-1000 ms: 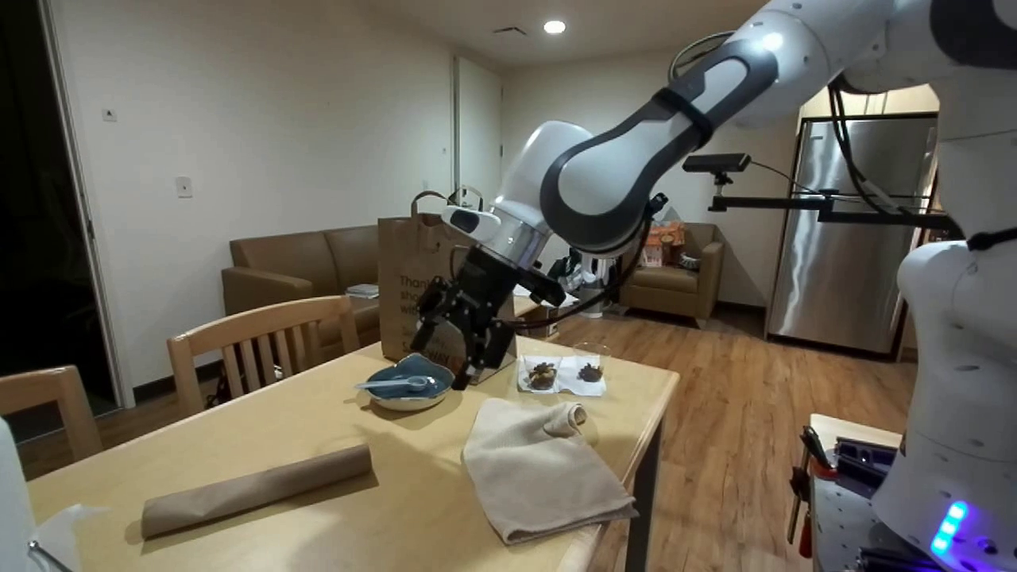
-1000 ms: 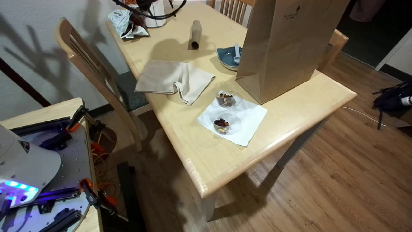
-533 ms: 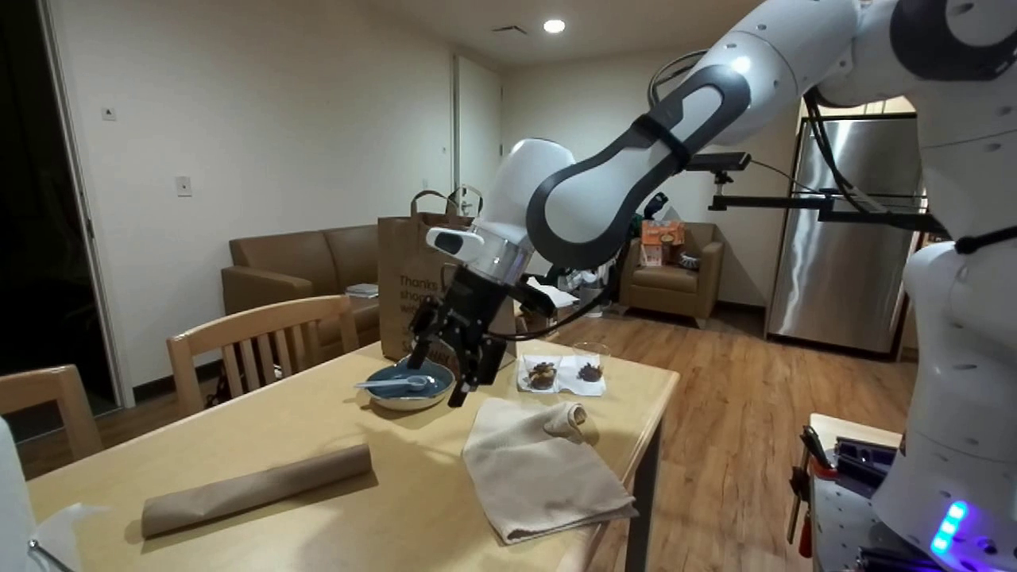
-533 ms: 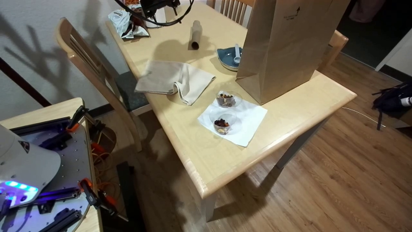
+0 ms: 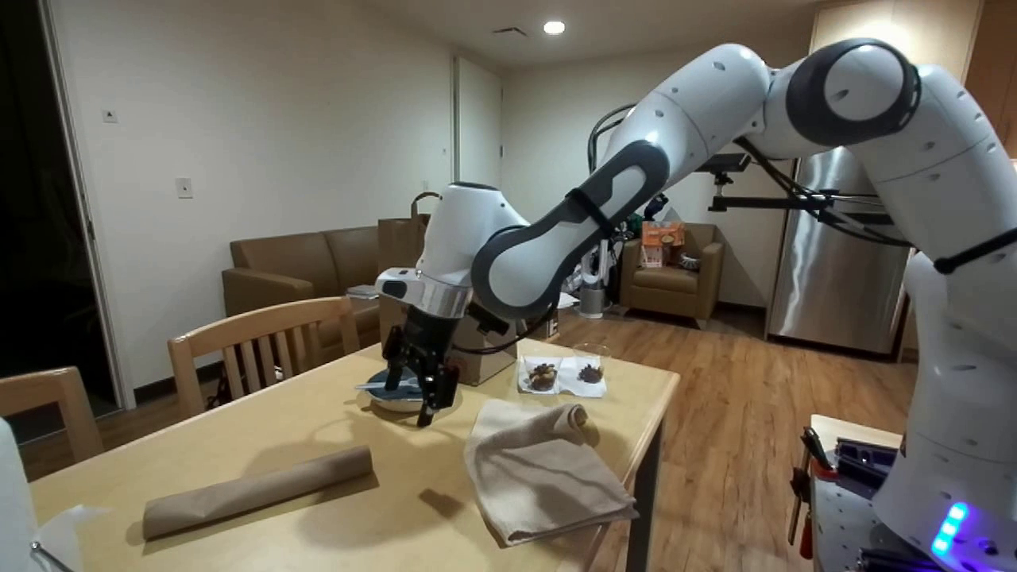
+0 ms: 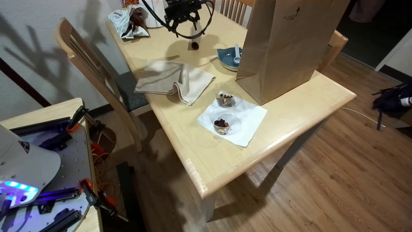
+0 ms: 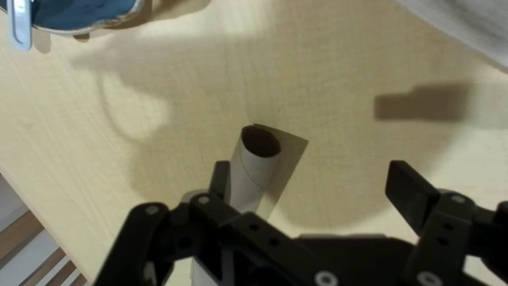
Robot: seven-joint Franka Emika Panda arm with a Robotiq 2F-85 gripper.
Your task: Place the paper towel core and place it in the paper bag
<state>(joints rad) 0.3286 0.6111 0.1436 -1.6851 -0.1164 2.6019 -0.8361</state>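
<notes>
Left to right in an exterior view: paper towel core point(image 5: 258, 490) lies on its side on the tabletop point(image 5: 413, 500), ungrasped. Round tube, so a lopsided push would likely roll it. Hand point(image 7: 309, 174) is above the tabletop, fingers spread apart, nothing held. In the wrist view one finger overlaps the core's side; tube is well off centre of the gap. Dropping straight down there could land that finger on it and dent it. Can't judge finger height over the tube from this angle. Blue bowl point(image 6: 227, 57) with spoon point(image 6: 237, 53) is near the core's open end; a sideways swing with the tube could clip the handle. Paper bag point(image 6: 286, 48) stands upright and tall; a core carried low would probably catch its side and tip it.

Tabletop is pale, shadows across it. Rest of it: beige cloth point(image 5: 548, 485), one corner bunched; white napkin point(image 6: 248, 129) under two clear cups point(image 6: 222, 126). Room: dark doorway point(image 5: 40, 238), wooden chairs point(image 5: 254, 326), brown sofa point(image 5: 346, 254), armchair point(image 5: 675, 280) with orange packaging point(image 5: 662, 234), steel fridge point(image 5: 834, 294), wood floor point(image 5: 715, 389).
</notes>
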